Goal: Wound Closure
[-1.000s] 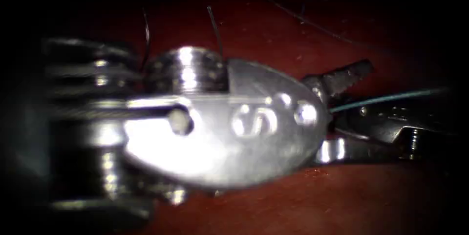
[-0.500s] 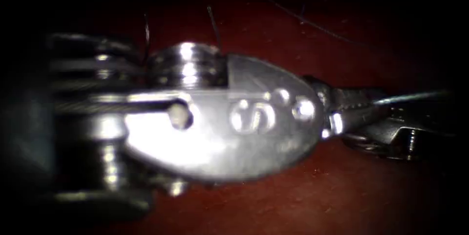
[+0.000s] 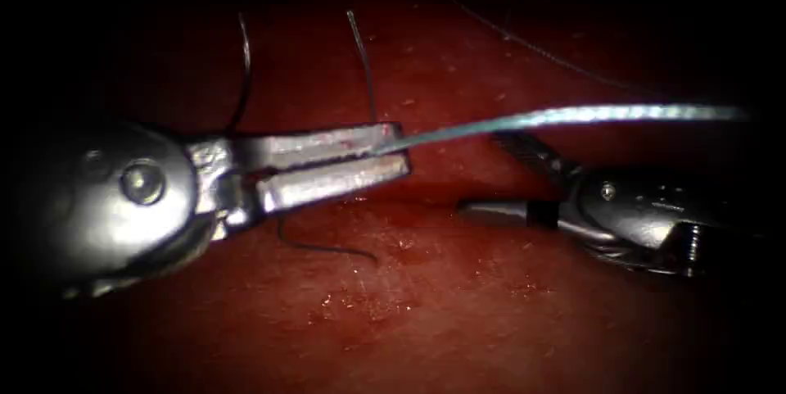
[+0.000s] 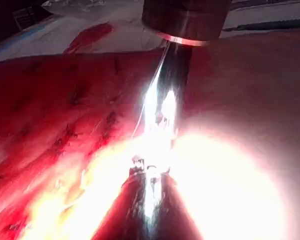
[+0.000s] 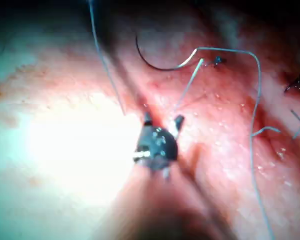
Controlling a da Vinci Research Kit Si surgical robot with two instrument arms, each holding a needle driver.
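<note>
Now my left steel needle driver (image 3: 391, 152) has pulled back, clamped on the taut pale-blue thread (image 3: 573, 115); my right needle driver (image 3: 512, 177) gapes empty, curved dark needle (image 5: 160, 64) lying loose on the red tissue (image 3: 458, 312).

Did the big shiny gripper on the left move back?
Yes. The left gripper, shut on the thread, withdrew leftward; the dark thread ends on the tissue stayed put.

Tools: two, the left tool (image 3: 385, 156) at centre left of the endoscope view, the right tool (image 3: 499, 177) at centre right. Thread (image 3: 573, 115): one pale strand across the upper right. Needle (image 5: 157, 62): one, curved. Tissue (image 3: 458, 312): one piece.
</note>
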